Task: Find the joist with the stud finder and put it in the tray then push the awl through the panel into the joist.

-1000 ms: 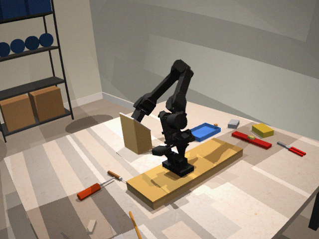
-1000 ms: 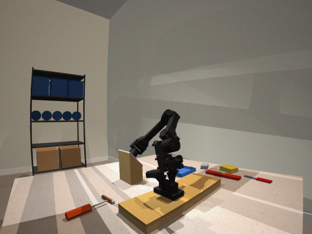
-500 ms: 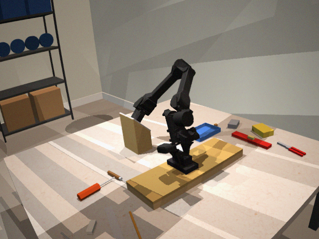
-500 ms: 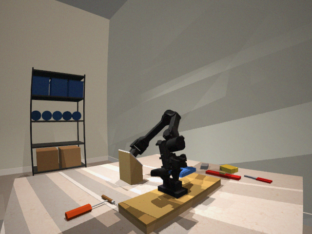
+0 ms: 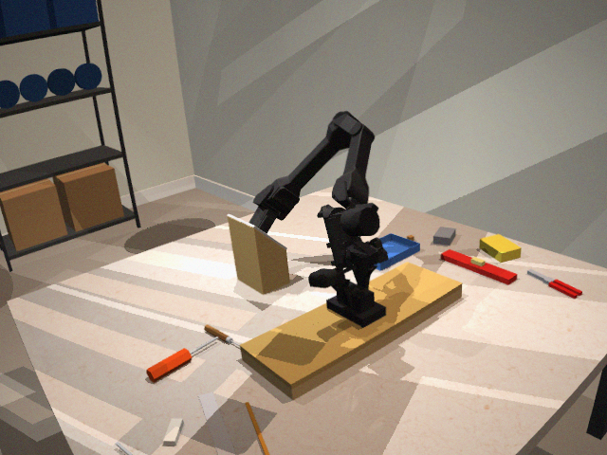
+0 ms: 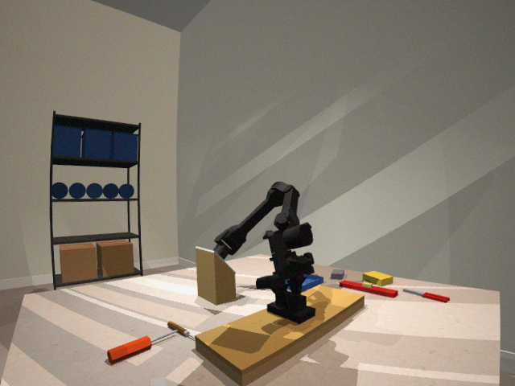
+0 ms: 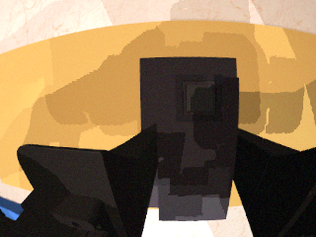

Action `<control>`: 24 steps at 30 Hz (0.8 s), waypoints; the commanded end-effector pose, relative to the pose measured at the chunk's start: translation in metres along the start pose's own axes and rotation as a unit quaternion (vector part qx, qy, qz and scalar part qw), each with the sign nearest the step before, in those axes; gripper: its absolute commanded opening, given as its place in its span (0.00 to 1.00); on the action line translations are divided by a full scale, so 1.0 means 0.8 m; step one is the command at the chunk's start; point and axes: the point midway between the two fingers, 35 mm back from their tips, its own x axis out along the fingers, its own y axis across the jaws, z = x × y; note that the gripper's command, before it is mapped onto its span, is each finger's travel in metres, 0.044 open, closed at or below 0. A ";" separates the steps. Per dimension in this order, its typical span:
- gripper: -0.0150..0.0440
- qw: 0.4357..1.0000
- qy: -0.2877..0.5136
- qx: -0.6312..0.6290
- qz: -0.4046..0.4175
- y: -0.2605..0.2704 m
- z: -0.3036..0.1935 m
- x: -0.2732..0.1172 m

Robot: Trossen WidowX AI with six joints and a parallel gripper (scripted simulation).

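Observation:
My gripper (image 5: pixel 357 289) (image 6: pixel 292 289) (image 7: pixel 190 129) is shut on the black stud finder (image 5: pixel 363 313) (image 6: pixel 297 314) (image 7: pixel 170 111), pointing down. The stud finder is flat, at or just above the top of the tan floor panel (image 5: pixel 274 342) (image 6: pixel 224 337) (image 7: pixel 30 79), around its middle. Its small square window looks dark. The joist is hidden. The awl (image 5: pixel 215 333) (image 6: pixel 177 327), with a brown handle, lies on the table at the panel's left end. The blue tray (image 5: pixel 402 257) (image 6: pixel 312 285) (image 7: pixel 9 209) stands behind the panel, partly hidden by the arm in the top and exterior views.
An orange-handled tool (image 5: pixel 169 364) (image 6: pixel 129 349) lies left of the awl. A tan slant-topped block (image 5: pixel 259 262) (image 6: pixel 215 278) stands behind the panel. A red bar (image 5: pixel 489 272) (image 6: pixel 381 291), yellow block (image 5: pixel 501 245) (image 6: pixel 377 277) and red-handled tool (image 5: pixel 563 287) (image 6: pixel 434 296) lie right.

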 end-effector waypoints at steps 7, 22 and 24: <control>0.25 1.000 0.000 -0.006 0.005 0.030 0.000 0.001; 0.25 1.000 0.000 -0.005 0.006 0.063 0.000 0.001; 0.25 1.000 0.000 -0.005 0.006 0.067 0.000 0.001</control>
